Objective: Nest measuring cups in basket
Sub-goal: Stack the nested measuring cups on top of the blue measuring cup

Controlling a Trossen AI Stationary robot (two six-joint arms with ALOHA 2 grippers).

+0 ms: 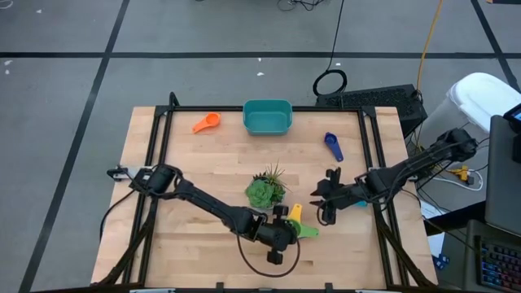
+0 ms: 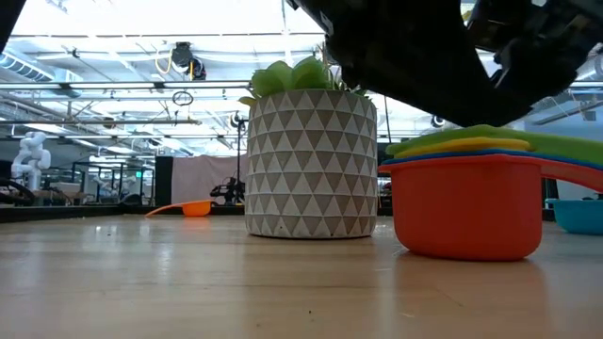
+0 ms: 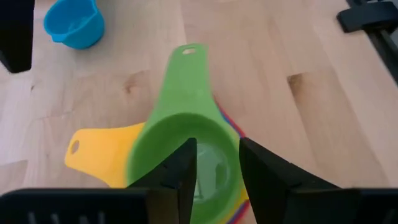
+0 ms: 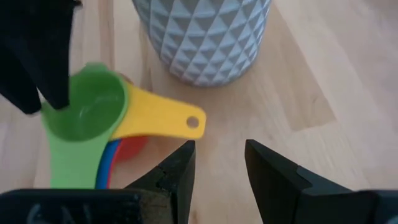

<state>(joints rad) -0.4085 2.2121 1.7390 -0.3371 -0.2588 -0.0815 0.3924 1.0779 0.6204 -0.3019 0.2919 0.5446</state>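
Observation:
A stack of nested measuring cups (image 2: 466, 212) stands on the table near the front. A red cup is at the bottom, with blue, yellow (image 3: 99, 152) and green (image 3: 186, 93) cups above it. My left gripper (image 3: 217, 165) hovers open over the green cup's bowl, one finger above its inside and one beyond its rim. My right gripper (image 4: 219, 155) stands open with nothing between its fingers, right of the stack (image 4: 93, 124). The teal basket (image 1: 267, 116) sits at the far edge, an orange cup (image 1: 206, 123) to its left. A dark blue cup (image 1: 333, 145) lies at far right. My left gripper comes slanting down at the green cup's bowl (image 3: 214, 171), with the bowl's wall in the gap between the two fingers. Whether either finger touches the wall, I cannot tell. The cup sits nested on top of the stack, which rests on the table.
A potted succulent (image 1: 266, 191) in a white patterned pot (image 2: 311, 160) stands just behind the stack. A light blue cup (image 3: 73, 23) sits on the table to the right, under my right arm. A black frame borders the table's edges (image 1: 167, 122).

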